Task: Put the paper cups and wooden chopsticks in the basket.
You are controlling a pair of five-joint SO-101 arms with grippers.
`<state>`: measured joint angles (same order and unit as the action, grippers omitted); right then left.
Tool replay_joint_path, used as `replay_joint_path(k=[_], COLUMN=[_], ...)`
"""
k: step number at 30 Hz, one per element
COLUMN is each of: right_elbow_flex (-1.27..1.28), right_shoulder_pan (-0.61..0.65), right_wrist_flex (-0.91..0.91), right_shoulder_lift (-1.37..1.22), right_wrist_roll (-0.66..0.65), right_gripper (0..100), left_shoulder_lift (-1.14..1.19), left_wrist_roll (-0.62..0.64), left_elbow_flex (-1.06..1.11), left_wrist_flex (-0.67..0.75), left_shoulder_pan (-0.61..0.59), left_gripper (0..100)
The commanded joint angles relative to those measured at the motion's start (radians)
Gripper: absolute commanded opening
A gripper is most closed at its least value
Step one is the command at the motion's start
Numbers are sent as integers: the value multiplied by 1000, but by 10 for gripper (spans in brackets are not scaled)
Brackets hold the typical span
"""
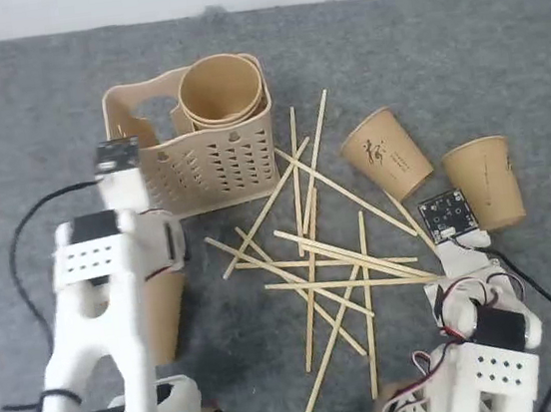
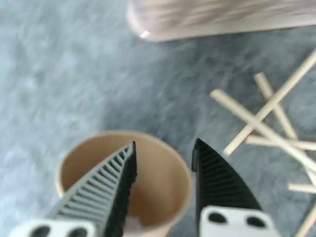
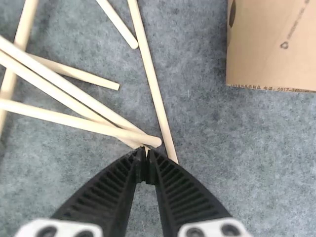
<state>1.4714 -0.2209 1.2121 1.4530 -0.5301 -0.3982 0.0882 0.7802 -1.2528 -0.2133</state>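
1. Toward the upper left of centre in the high view, a beige slotted basket [image 1: 213, 168] stands upright on a grey felt-like table cover [image 1: 457, 43]. Nested paper cups [image 1: 221, 87] sit inside its right-hand part, mouths up.
2. Left of frame, the white left arm [image 1: 105, 287] reaches up toward the basket. A brown paper cup [image 1: 165, 315] shows beneath it, partly hidden, just below the basket's lower left corner.
3. From the left wrist view, the left gripper [image 2: 165, 148] straddles that cup's [image 2: 158, 190] rim. One finger [image 2: 116, 173] is inside the mouth and the other [image 2: 217, 177] is outside. The jaws stand moderately apart, with the cup wall between them and not clamped.
4. Across the centre of the high view, wooden chopsticks [image 1: 313, 262] lie scattered and crossed, from beside the basket down to the bottom edge.
5. Right of centre, two more paper cups lie on their sides, near each other but apart: one [image 1: 387, 152] at the upper right of the chopstick pile, the other [image 1: 484, 180] further right.
6. At the lower right, the right arm [image 1: 486, 361] points up toward those cups.
7. In the right wrist view, the right gripper [image 3: 146, 153] has its jaws pressed together with nothing seen between them. Its tips are just beside the ends of several chopsticks [image 3: 74, 89]. A cup [image 3: 271, 44] lies in the upper right corner.
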Motion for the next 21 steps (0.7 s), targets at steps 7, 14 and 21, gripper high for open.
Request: replay_joint_path(k=[7, 14, 21], right_elbow_flex=[-5, -5, -3], right_shoulder_pan=[5, 4, 4], right_wrist_flex=[7, 7, 7], right_shoulder_lift=[16, 16, 16], right_wrist_roll=[-9, -9, -8], right_gripper=[7, 7, 7], left_shoulder_lift=[3, 0, -89], left_wrist_roll=[-411, -750, -924], left_elbow_flex=[-226, -159, -53], left_wrist_flex=[-419, -503, -503], left_shoulder_pan=[-328, -442, -494], left_gripper=[173, 100, 13])
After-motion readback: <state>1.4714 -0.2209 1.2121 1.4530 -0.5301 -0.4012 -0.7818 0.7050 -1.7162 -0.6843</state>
